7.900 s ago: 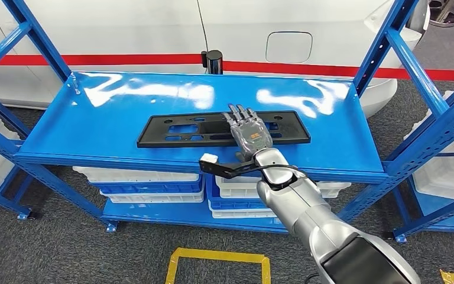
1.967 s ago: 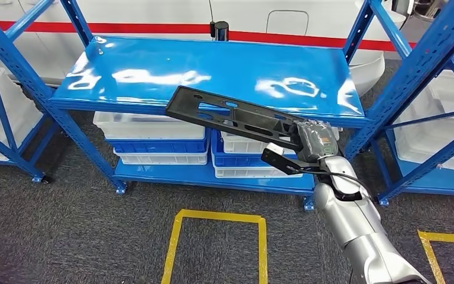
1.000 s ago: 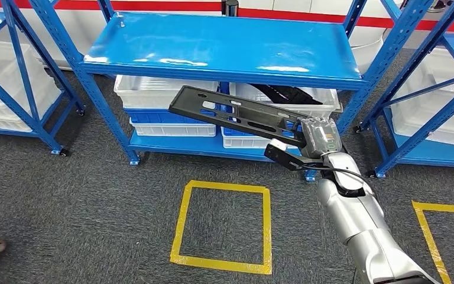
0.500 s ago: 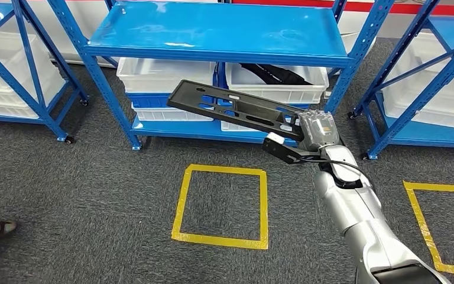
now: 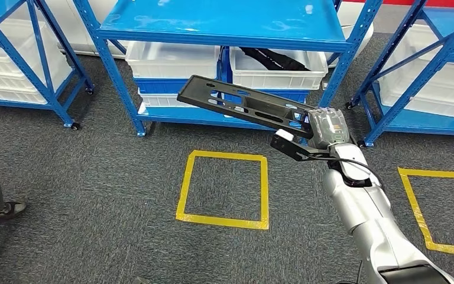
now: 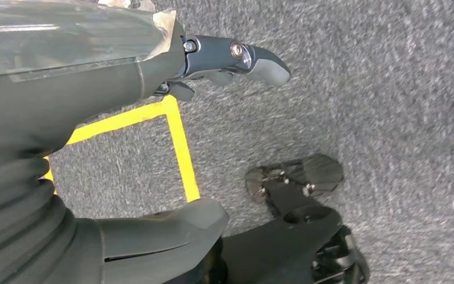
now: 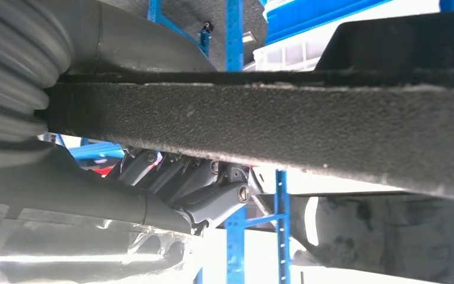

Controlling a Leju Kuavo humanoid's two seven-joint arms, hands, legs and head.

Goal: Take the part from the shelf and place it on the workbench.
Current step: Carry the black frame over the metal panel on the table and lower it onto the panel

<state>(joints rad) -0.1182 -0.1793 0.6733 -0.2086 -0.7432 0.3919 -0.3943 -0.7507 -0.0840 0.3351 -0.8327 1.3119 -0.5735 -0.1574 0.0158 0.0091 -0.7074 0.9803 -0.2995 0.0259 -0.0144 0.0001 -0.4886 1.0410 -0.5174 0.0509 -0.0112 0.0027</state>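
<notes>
- Fingers (image 7: 177,177) of the right hand (image 5: 326,129) curl against one face of the black part (image 5: 242,106), the thumb on the opposite face — a firm clasp at one end.
- Part juts out to the left from that hand, tilted, in the air above the grey carpet (image 5: 94,177) and in front of the blue shelf (image 5: 224,23).
- Left hand (image 6: 94,77) hangs over the carpet, holding nothing — thumb (image 6: 242,59) extended, apart from the dark fingers.
- Yellow tape square (image 5: 224,189) lies on the carpet below.
</notes>
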